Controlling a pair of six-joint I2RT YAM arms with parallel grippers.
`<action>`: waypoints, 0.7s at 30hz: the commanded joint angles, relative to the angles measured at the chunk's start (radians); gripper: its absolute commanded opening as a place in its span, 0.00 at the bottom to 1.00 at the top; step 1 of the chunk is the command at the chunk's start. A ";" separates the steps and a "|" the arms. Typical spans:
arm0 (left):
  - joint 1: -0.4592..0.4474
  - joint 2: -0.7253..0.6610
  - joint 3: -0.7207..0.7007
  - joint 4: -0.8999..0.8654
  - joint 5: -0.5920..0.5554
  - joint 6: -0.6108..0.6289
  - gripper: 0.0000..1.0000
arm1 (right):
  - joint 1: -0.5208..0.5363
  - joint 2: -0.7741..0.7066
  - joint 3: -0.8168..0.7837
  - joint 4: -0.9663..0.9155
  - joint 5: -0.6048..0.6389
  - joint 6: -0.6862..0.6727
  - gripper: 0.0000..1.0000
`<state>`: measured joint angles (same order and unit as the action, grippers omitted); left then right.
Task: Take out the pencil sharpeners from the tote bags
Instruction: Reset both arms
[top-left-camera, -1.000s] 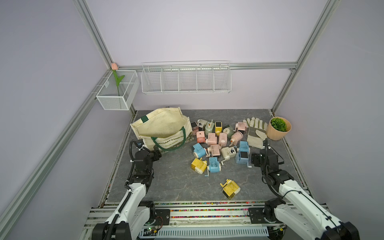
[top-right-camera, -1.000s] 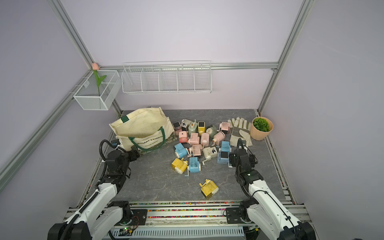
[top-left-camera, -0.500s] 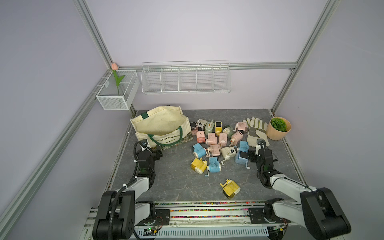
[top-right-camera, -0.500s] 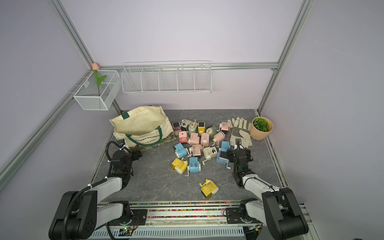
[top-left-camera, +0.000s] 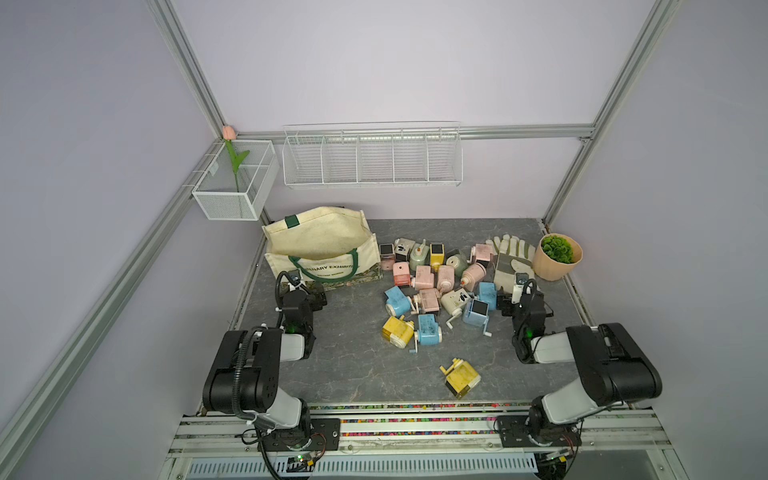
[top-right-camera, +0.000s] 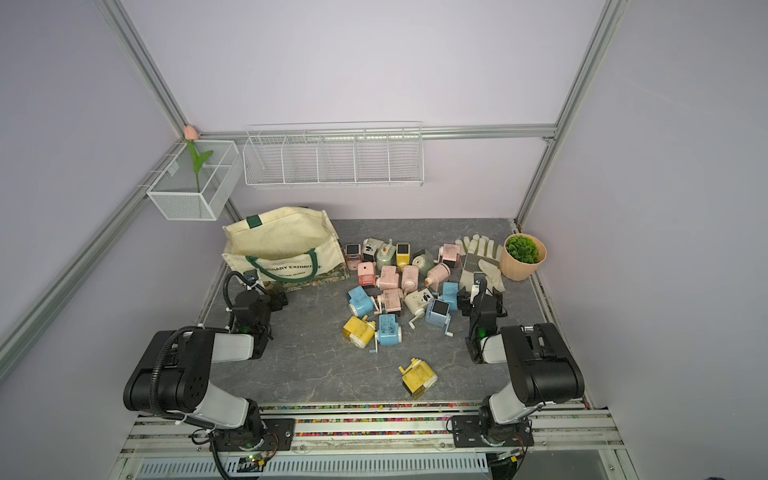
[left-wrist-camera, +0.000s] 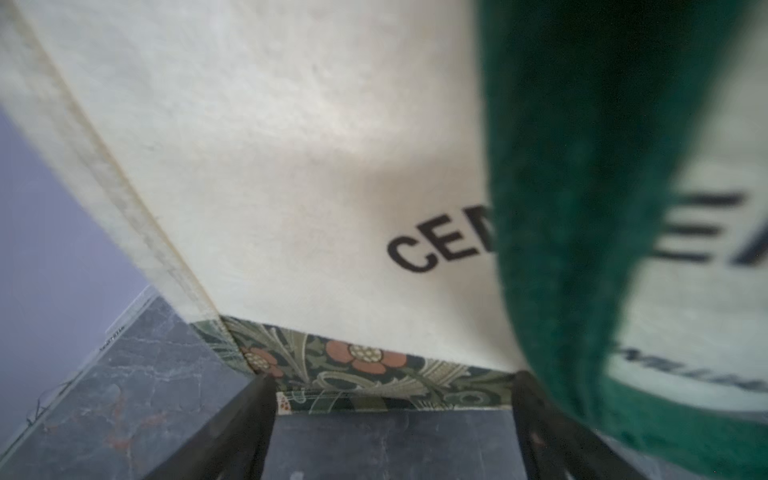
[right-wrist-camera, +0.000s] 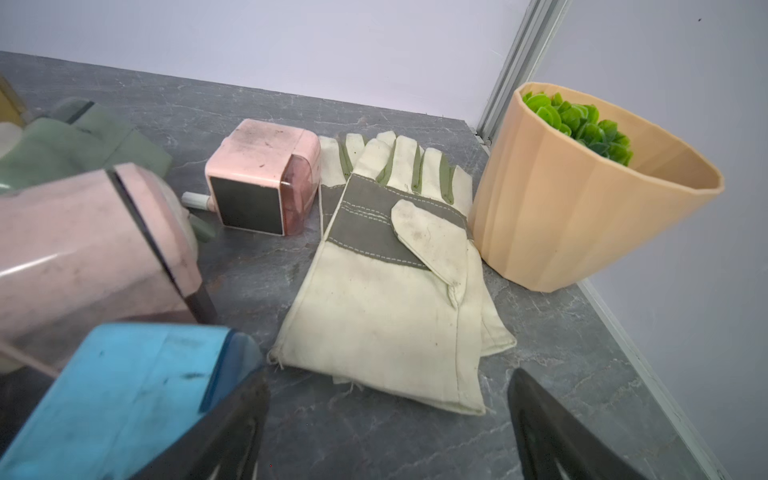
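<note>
Left wrist view puts my left hand (left-wrist-camera: 392, 411) low on the bench (left-wrist-camera: 124, 395), spread wide with nothing between the fingers. It is aimed at the floral band (left-wrist-camera: 365, 365) along the base of the tote bag (left-wrist-camera: 291, 187), close to it but, as far as I can tell, not touching. The tote's green handle (left-wrist-camera: 582, 208) hangs right beside one finger, and that is my main worry: a pull-back with any twist could hook the loop and drag or topple the tote. In both top views the pencil sharpeners (top-left-camera: 432, 286) lie heaped on the bench from just beside the tote's end wall outward. One yellow sharpener (top-left-camera: 459, 376) sits well apart from the tote, near the front rail (top-left-camera: 415, 409), where a careless sweep could knock it off. I see no sharpener inside the tote, though its near wall hides part of the interior, so I judge the emptying done or nearly so. My right hand (right-wrist-camera: 386, 399) sits on the side of the heap away from the tote, also spread and empty, one finger just beside a blue sharpener (right-wrist-camera: 124, 386) and the work gloves (right-wrist-camera: 395, 270) ahead; swinging from here would shove the heap. Compared with a second ago, both arms have folded back and down, and the tote, then skewed and slumped, now stands squarer with its mouth up.
</note>
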<state>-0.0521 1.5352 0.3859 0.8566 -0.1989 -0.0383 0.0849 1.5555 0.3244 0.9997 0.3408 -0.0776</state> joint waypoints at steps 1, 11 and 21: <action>0.001 -0.001 0.025 -0.013 -0.026 0.012 0.99 | -0.019 -0.012 0.027 -0.048 -0.046 0.035 0.90; 0.001 0.013 0.011 0.035 -0.023 0.014 0.99 | -0.021 -0.012 0.027 -0.044 -0.050 0.036 0.90; 0.001 0.015 0.011 0.037 -0.023 0.014 0.99 | -0.042 -0.009 0.049 -0.087 -0.101 0.046 0.90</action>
<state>-0.0517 1.5414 0.3954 0.8627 -0.2131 -0.0387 0.0620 1.5543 0.3489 0.9436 0.2848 -0.0494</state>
